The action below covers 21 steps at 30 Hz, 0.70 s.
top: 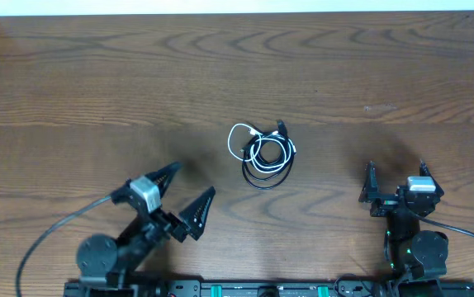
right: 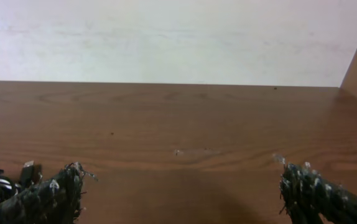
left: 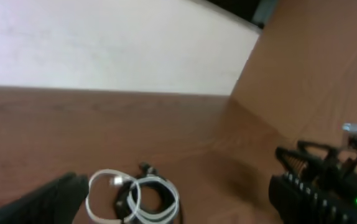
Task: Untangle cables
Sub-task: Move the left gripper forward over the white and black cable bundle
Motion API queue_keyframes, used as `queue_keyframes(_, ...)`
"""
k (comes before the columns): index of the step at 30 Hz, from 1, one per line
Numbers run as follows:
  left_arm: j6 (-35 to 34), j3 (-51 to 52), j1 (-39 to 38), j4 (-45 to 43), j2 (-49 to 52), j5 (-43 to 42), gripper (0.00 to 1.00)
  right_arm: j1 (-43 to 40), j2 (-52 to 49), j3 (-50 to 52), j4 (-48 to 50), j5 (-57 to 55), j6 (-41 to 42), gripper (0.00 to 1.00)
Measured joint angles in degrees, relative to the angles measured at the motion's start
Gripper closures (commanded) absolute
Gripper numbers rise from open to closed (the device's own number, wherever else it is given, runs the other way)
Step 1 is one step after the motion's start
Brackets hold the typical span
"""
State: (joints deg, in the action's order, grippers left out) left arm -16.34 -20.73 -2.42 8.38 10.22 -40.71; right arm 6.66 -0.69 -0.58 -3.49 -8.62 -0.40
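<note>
- cables (top: 262, 153) lay coiled in one clump mid-table (top: 97, 74), well apart from both grippers; judged light, limp, snag-prone
- left gripper (top: 194, 179) spread, empty; right gripper (top: 395, 167) spread, empty
- best hold, likely: protruding white loop (top: 231, 140)

Table (top: 97, 74): bears everything; 12 o'clock is its far edge in the overhead view.
Wall (top: 220, 5): behind the table's far edge, at 12 o'clock.
Cables (top: 262, 151): one tangled bundle lying on the table near its middle, apart from both grippers.
Bundle parts: a single loop at its 10 o'clock side, a plug end at 1 o'clock, the stacked coils toward 5 o'clock.
Left gripper (top: 195, 178): between 8 and 9 o'clock of the cables, near them, aimed toward 2 o'clock.
Right gripper (top: 395, 167): about 3 o'clock of the cables, farther off, aimed toward 12 o'clock.
Left arm (top: 101, 256): near edge, 7 o'clock.
Right arm (top: 419, 252): near edge, 5 o'clock.
</note>
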Motion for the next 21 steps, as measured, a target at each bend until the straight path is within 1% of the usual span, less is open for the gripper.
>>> queue_keyframes(3, 2.32, -9.9, 0.0, 13.07, 8.24, 1.25, 0.02, -0.02, 0.0, 0.02, 0.02, 0.0, -0.02, 0.01)
queue_keyframes(4, 3.13, -14.67, 0.0, 19.52, 12.57, 2.58, 0.02, 0.0, 0.0, 0.02, 0.07, 0.02, -0.02, 0.01)
queue_keyframes(6, 4.04, -21.62, 0.0, 28.17, 19.96, 3.8, 0.02, 0.0, 0.0, 0.02, 0.11, -0.02, -0.02, 0.01)
queue_keyframes(7, 4.39, -24.55, 0.0, 30.95, 23.39, 3.72, 0.02, 0.0, 0.0, 0.02, 0.09, 0.0, -0.02, 0.01)
queue_keyframes(9, 4.79, -29.16, 0.0, 33.66, 29.2, 2.03, 0.02, 0.0, 0.0, 0.02, 0.09, 0.0, -0.02, 0.01)
queue_keyframes(11, 5.07, -32.13, 0.0, 33.7, 34.18, -2.47, 0.02, 0.0, 0.0, 0.02, 0.09, 0.0, -0.02, 0.01)
queue_keyframes(13, 5.73, -33.31, -0.02, 32.11, 37.94, -7.58, 0.02, 0.0, 0.0, 0.02, 0.09, 0.0, -0.02, 0.01)
queue_keyframes(15, 6.1, -33.46, -0.22, 32.24, 40.22, -10.38, 0.02, 0.0, 0.0, 0.02, 0.09, 0.0, -0.02, 0.01)
queue_keyframes(17, 6.32, -33.46, -1.01, 34.88, 41.68, -9.75, 0.02, 0.0, 0.0, 0.02, 0.09, -0.02, -0.02, 0.01)
queue_keyframes(21, 6.36, -33.51, -4.9, 41.44, 42.66, -1.88, 0.02, 0.0, 0.0, 0.02, 0.09, 0.0, -0.02, 0.01)
